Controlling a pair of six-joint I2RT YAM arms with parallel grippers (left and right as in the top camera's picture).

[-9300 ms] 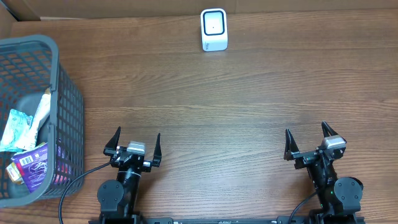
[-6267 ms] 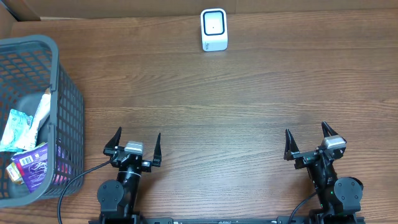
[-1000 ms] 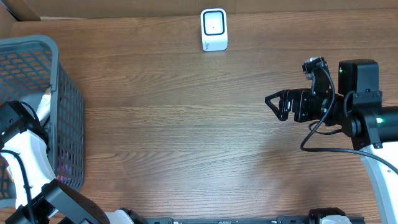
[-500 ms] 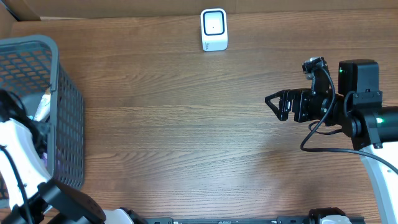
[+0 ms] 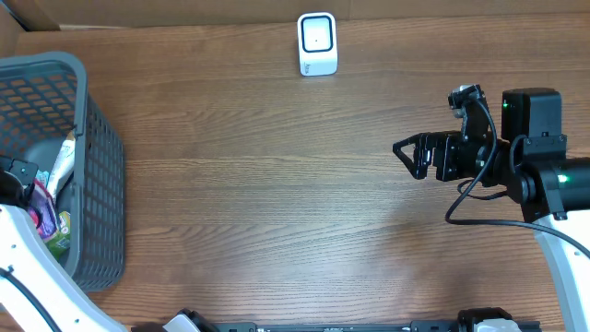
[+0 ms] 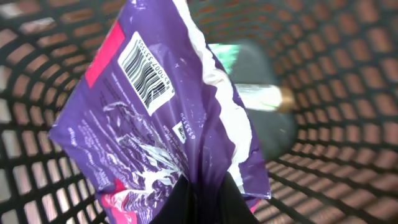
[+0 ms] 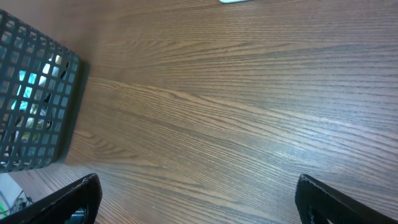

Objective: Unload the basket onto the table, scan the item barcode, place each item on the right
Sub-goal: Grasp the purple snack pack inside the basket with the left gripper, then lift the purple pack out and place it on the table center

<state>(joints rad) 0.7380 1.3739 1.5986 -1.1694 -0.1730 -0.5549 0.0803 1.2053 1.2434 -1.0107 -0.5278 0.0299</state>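
The item is a purple snack packet with a pink patch and a barcode facing the left wrist camera. My left gripper is shut on its lower edge and holds it inside the grey mesh basket. From overhead the left gripper sits at the basket's left side, with the packet showing beside it. The white barcode scanner stands at the table's far edge. My right gripper hovers open over the right half of the table, pointing left, nothing between its fingers.
The basket stands at the table's left edge and also shows in the right wrist view. Other packets lie in it, a white-green one and a green one. Bare wood lies between basket, scanner and right gripper.
My left gripper has finished shutting on the purple packet, and the arm has risen and shifted left over the basket. The right arm has risen and shifted a little.
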